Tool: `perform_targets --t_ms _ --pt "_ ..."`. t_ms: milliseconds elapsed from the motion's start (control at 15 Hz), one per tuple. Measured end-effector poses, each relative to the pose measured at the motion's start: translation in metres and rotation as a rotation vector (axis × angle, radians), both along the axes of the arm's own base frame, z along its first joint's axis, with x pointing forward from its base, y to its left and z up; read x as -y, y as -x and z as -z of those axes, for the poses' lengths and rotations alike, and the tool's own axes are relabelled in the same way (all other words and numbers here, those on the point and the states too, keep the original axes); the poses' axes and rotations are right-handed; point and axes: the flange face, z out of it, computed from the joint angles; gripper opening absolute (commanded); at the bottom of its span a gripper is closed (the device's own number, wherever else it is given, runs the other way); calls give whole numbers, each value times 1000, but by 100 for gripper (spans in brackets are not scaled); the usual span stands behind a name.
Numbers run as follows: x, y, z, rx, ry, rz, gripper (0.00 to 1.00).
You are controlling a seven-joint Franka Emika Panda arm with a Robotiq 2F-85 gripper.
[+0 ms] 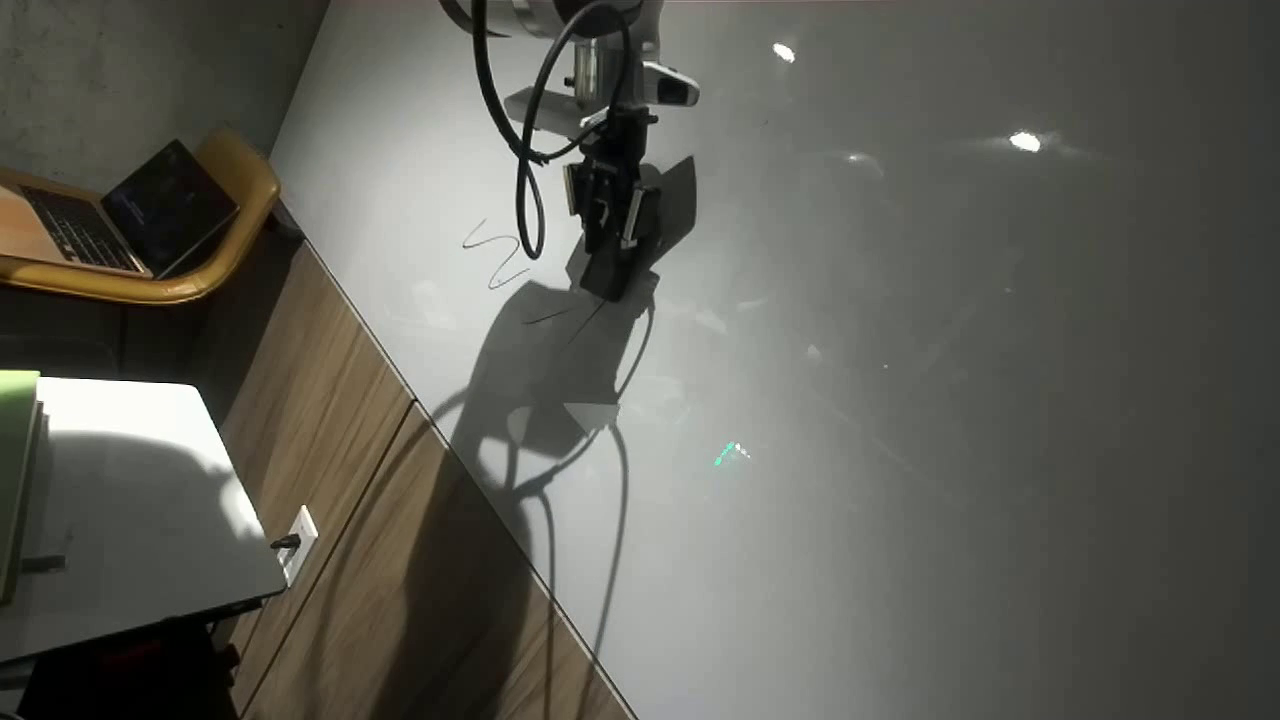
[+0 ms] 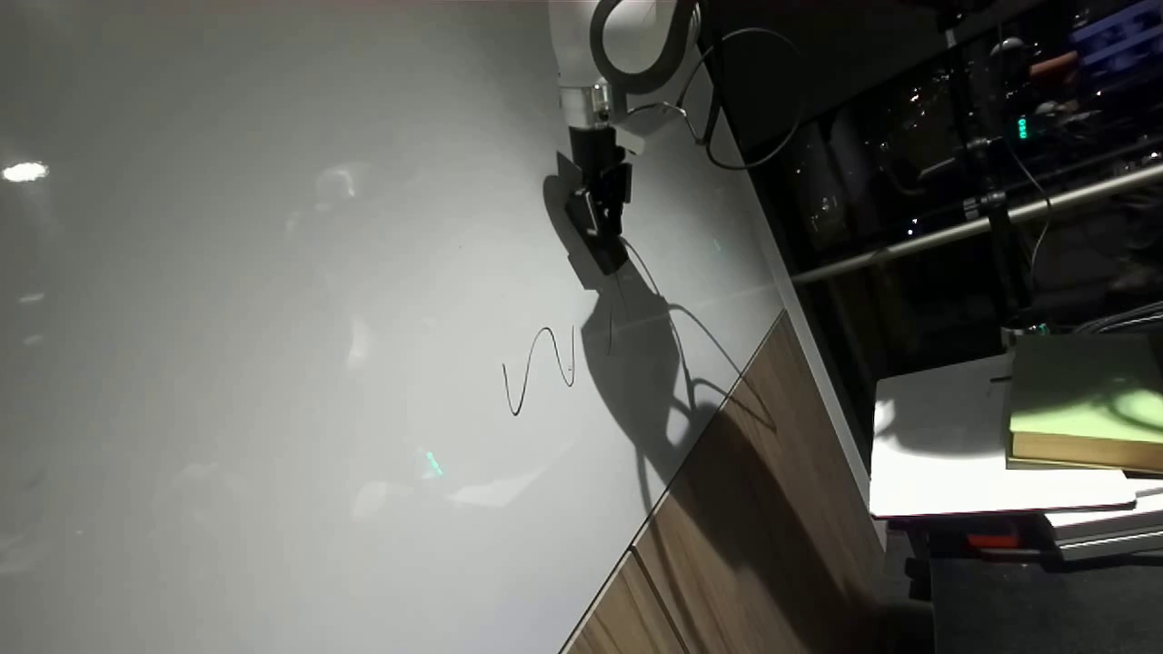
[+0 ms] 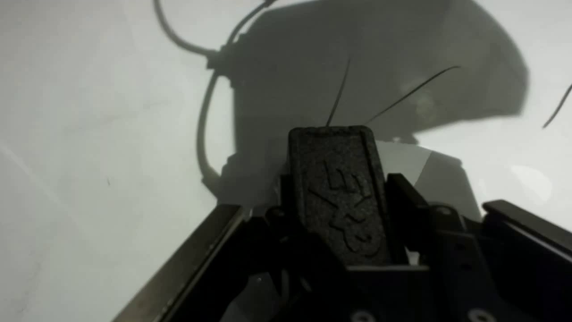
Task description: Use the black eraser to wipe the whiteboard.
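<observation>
Two fingers [image 3: 406, 214] pinch the black eraser [image 3: 342, 192] at the whiteboard [image 1: 950, 420], contact unclear, its tip by pen lines [image 3: 402, 97]; wiping seems in hand, next likely needing flat pressure along them, then the scribble [image 2: 529, 368].

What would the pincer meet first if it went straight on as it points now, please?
Probably the whiteboard, near the two thin dark strokes ahead of the black eraser the pincer holds; any gap between is unclear.
</observation>
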Motion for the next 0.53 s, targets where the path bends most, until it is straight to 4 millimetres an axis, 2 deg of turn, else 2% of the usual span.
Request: perform_targets --t_ms 267,533 --pt "9 -2 33 -7 1 -5 28" --pt "14 -4 46 -24 0 1 28"
